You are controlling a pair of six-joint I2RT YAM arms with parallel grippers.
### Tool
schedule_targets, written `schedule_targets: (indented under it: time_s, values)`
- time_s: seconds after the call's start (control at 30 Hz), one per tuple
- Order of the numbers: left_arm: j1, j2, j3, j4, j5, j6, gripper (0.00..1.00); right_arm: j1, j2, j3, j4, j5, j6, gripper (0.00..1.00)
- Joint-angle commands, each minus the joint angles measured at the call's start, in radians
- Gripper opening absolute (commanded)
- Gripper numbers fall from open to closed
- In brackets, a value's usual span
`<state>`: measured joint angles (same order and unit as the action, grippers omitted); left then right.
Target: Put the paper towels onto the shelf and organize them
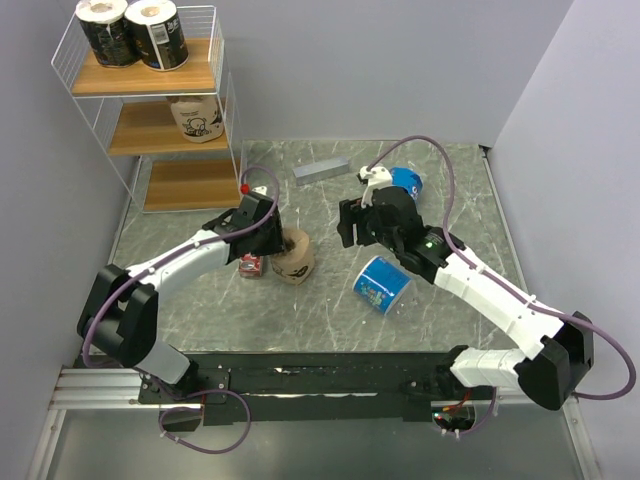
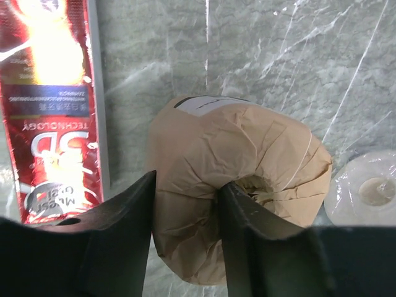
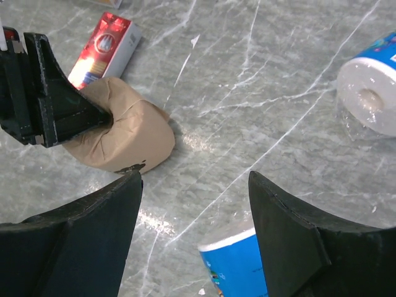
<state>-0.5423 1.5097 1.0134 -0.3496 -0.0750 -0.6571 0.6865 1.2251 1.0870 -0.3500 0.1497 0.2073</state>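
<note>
A tan paper towel roll stands on its end on the table, also in the left wrist view. My left gripper is closing on it, one finger in its core hole and one outside the wall. My right gripper is open and empty above the table between the tan roll and a blue-and-white roll. A second blue-and-white roll lies farther back. The shelf holds two black rolls on top and one tan roll on the middle board.
A flat red box lies just left of the tan roll. A grey bar lies at the back centre. The shelf's bottom board is bare. Walls close in on the left, back and right.
</note>
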Motion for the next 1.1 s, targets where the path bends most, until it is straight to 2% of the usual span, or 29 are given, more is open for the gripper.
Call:
schedule_targets:
  time_s: [0.0,0.2,0.3,0.43,0.57,0.73,0.9,1.07]
  values:
    - [-0.002,-0.088,0.086,-0.043,-0.061,-0.007,0.43,-0.007,-0.048,-0.006,0.048,0.036,-0.019,0.77]
    - [0.045,-0.146,0.237,-0.143,-0.100,0.019,0.40,-0.010,-0.082,-0.024,0.033,0.056,-0.023,0.77]
    - [0.132,-0.180,0.295,-0.176,-0.089,0.043,0.41,-0.011,-0.107,-0.033,0.028,0.060,-0.022,0.77]
    - [0.336,-0.227,0.349,-0.204,-0.052,0.079,0.43,-0.012,-0.157,-0.058,0.034,0.053,-0.022,0.77]
    - [0.481,-0.267,0.376,-0.216,-0.068,0.117,0.42,-0.013,-0.170,-0.061,0.032,0.056,-0.026,0.77]
    - [0.658,-0.246,0.450,-0.226,-0.051,0.123,0.41,-0.012,-0.167,-0.053,0.023,0.030,-0.025,0.77]
    - [0.742,-0.194,0.539,-0.226,-0.031,0.106,0.41,-0.013,-0.188,-0.052,0.016,0.027,-0.032,0.77]
    - [0.780,-0.146,0.623,-0.210,-0.034,0.090,0.41,-0.012,-0.214,-0.056,0.009,0.036,-0.039,0.77]
